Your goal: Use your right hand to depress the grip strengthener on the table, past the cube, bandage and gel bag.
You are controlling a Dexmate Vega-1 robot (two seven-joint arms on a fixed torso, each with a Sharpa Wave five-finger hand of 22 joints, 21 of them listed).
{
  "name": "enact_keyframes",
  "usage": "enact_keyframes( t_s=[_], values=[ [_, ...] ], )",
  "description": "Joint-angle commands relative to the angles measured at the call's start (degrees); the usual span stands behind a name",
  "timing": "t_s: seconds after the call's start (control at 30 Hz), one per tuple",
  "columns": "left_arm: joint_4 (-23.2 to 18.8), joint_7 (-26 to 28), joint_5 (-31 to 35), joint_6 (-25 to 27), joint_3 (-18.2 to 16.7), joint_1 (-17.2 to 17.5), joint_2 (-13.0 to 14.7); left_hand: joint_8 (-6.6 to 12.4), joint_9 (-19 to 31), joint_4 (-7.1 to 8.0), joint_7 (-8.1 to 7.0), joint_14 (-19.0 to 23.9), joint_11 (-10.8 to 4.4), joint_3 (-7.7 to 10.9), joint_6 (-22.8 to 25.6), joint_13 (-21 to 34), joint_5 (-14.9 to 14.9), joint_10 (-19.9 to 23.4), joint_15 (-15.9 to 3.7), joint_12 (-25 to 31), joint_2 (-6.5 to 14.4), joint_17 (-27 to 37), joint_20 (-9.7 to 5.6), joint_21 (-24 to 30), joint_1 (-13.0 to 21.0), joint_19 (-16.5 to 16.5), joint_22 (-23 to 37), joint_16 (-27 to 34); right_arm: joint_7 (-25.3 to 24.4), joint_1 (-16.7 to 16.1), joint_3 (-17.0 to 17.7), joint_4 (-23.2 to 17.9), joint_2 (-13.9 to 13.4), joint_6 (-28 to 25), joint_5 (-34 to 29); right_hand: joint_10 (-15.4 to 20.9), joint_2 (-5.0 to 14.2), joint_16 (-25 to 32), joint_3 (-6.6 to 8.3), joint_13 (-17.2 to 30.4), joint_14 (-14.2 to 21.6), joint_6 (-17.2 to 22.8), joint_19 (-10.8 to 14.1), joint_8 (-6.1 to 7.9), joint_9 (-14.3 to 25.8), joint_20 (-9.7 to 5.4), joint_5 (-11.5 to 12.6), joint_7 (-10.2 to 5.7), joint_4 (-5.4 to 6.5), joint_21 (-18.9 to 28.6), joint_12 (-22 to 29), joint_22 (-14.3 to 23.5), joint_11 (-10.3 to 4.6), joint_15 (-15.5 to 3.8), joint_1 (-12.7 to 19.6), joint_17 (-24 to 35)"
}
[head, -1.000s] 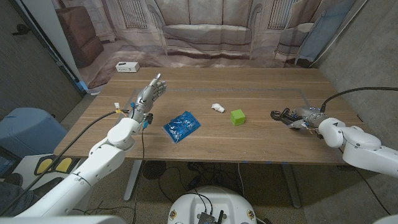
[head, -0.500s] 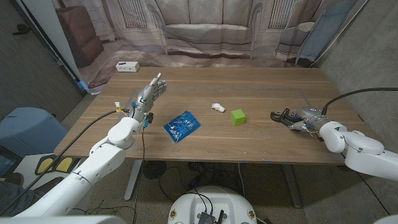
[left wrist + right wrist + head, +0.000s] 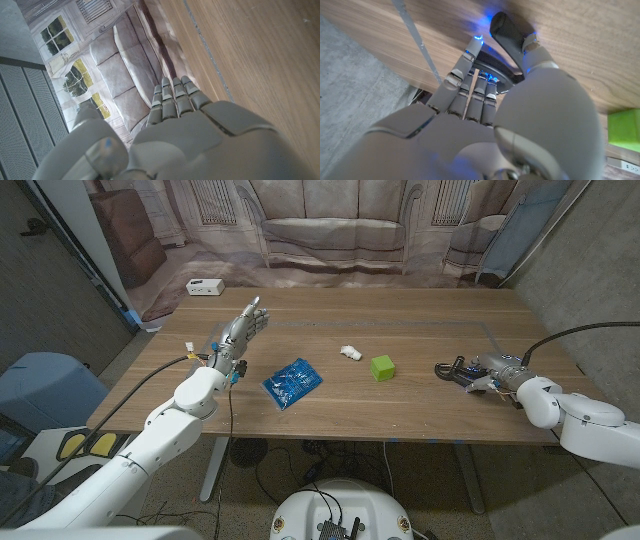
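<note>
While the right hand (image 3: 487, 371) is curling its fingers (image 3: 472, 82) around the black grip strengthener (image 3: 447, 367) near the table's (image 3: 420, 405) right edge, the handle is held between its fingers and thumb, beyond the green cube (image 3: 382, 367).

green cube (image 3: 381, 367), blue gel bag (image 3: 292, 381), seemingly white bandage (image 3: 349, 353)

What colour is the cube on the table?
Bright green cube, clearest in the head view.

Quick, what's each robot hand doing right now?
Left hand: open, fingers straight, holding nothing.
Right hand: fingers closed around the black grip strengthener.
</note>
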Motion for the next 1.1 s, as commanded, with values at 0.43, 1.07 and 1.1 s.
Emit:
enact_keyframes(
  t_s=[0.43,1.07,1.1],
  values=[
    [0.8,-0.3,0.0,-0.2,0.0,-1.1,-0.2,-0.04,0.2,-0.04,0.06,0.3,0.1,0.38,0.5,0.3,-0.2,0.4,0.09,-0.3,0.4,0.2,0.1,-0.1,0.3,0.6,0.3,-0.1,-19.3,-14.0,18.8,-4.0,6.4,8.3,8.6,1.0,6.37,0.5,-0.03,0.3,5.7,2.9,0.4,0.01,0.2,-0.46,0.4,-1.96,0.38,0.5,-0.1,0.2,0.16,-9.19,5.6,1.5],
    [2.5,-1.3,-0.1,-0.8,0.6,-2.5,-0.6,-0.04,0.2,-0.04,0.08,0.4,0.1,0.37,0.5,0.3,-0.2,0.5,0.05,-0.3,0.3,0.2,0.1,-0.1,0.3,0.6,0.3,-0.1,-17.5,-17.4,26.4,-5.2,17.3,14.9,3.0,1.6,6.51,1.0,-0.52,0.3,7.2,3.5,0.9,-0.23,0.2,-0.18,0.4,-1.9,0.63,0.9,-0.5,0.3,0.21,-9.14,5.3,1.9],
    [2.5,-1.3,-0.1,-0.8,0.6,-2.5,-0.6,-0.05,0.2,-0.04,0.09,0.4,0.09,0.37,0.6,0.3,-0.2,0.5,-0.01,-0.3,0.3,0.2,0.12,-0.1,0.3,0.6,0.3,-0.1,-17.3,-17.4,26.5,-5.2,17.6,15.0,2.6,1.7,6.55,1.1,-0.54,0.3,7.4,3.5,1.0,-0.26,0.2,-0.13,0.4,-1.88,0.62,0.9,-0.5,0.3,0.14,-9.33,5.3,1.9]
  ],
)
